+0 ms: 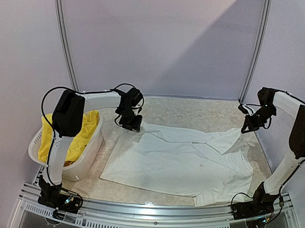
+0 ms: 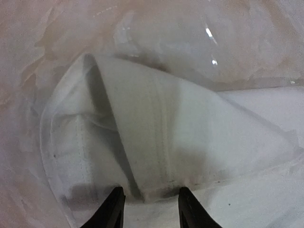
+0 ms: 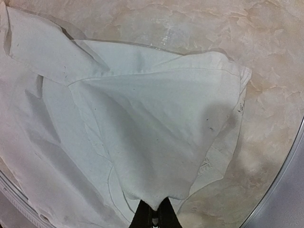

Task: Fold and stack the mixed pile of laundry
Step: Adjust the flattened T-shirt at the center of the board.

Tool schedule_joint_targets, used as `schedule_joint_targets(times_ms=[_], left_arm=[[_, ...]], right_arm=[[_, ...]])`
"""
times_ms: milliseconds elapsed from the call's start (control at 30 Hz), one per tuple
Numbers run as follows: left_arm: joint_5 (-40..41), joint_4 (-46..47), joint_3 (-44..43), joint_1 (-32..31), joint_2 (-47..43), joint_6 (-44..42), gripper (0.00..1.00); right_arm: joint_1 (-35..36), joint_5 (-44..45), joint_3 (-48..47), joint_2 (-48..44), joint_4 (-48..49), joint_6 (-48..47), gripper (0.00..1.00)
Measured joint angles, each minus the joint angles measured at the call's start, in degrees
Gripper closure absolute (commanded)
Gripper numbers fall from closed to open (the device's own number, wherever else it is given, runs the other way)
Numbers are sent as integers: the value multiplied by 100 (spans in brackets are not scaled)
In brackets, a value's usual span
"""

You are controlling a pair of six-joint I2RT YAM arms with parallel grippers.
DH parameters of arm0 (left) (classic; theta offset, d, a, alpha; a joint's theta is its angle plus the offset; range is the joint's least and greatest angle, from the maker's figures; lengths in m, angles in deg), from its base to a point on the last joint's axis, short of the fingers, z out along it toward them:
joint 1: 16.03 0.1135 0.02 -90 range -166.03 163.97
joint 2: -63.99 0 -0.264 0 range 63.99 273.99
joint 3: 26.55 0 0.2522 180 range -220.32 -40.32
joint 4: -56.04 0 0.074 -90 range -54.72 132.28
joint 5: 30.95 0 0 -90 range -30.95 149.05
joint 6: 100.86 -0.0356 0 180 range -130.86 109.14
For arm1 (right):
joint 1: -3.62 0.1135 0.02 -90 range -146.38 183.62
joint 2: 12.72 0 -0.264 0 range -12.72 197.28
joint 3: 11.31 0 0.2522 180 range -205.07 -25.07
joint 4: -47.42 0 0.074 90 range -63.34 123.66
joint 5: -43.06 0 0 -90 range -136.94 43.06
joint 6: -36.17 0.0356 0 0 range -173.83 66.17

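Starting nearest the arm bases, the white T-shirt [image 1: 176,162] lay spread flat across the middle of the table [image 1: 193,108]. Over at nine o'clock of it sat the white basket [image 1: 88,152], with a yellow garment [image 1: 87,129] heaped inside, something only the overhead view caught. Further back, at eleven o'clock of the shirt, the left gripper [image 1: 130,124] was down on the far corner. From overhead its jaws were unreadable, but its wrist camera settled it: the two dark fingers [image 2: 113,211] stood apart, with a folded, stitched edge of the shirt just ahead between the tips. At two o'clock, the right gripper [image 1: 246,128] held its corner lifted off the table. Its wrist view showed the jaws pressed together on a point of cloth, the shirt fanning away below.
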Motion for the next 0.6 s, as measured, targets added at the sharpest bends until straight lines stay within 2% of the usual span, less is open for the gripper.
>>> schedule_joint_targets(times_ms=[133, 467, 600], left_arm=[[-2, 50, -118, 37, 105, 35, 71], [-7, 74, -160, 52, 129, 44, 100], [2, 11, -181, 48, 17, -11, 100]], right_arm=[[0, -26, 35, 0, 9, 0, 100], [0, -24, 44, 0, 31, 15, 100], [2, 7, -2, 7, 66, 83, 100]])
